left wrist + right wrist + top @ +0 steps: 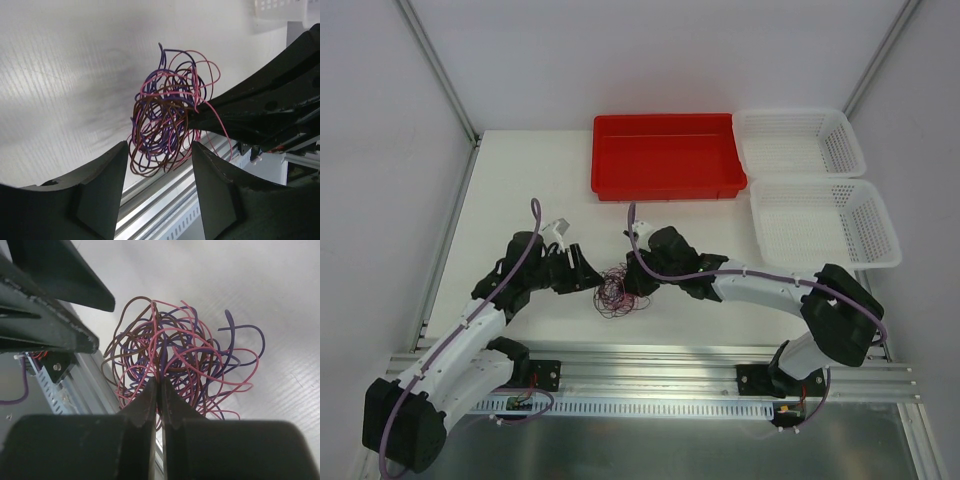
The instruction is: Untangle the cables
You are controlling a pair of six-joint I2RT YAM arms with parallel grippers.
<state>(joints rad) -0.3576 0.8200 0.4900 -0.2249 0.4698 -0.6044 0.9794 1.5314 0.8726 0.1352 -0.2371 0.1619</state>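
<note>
Right fingers [142, 412] pressed together, pinching a few strands of the cables [175, 355], 1 tangle held between both arms. Left fingers [107, 180] spread either side of it. Risk: grabbing the whole clump tightens the knot.

Left arm [470, 335]: stretched forward and inward, wrist low over the tabletop.
Left hand [160, 147]: fingers apart, gripping nothing; the cables [165, 125] hang just ahead of its tips.
Right arm [770, 290]: elbow bent, forearm reaching inward.
Right hand [160, 382]: fingers pressed together, pinching strands of the cables.
Hands face each other, tips near but not touching.
</note>
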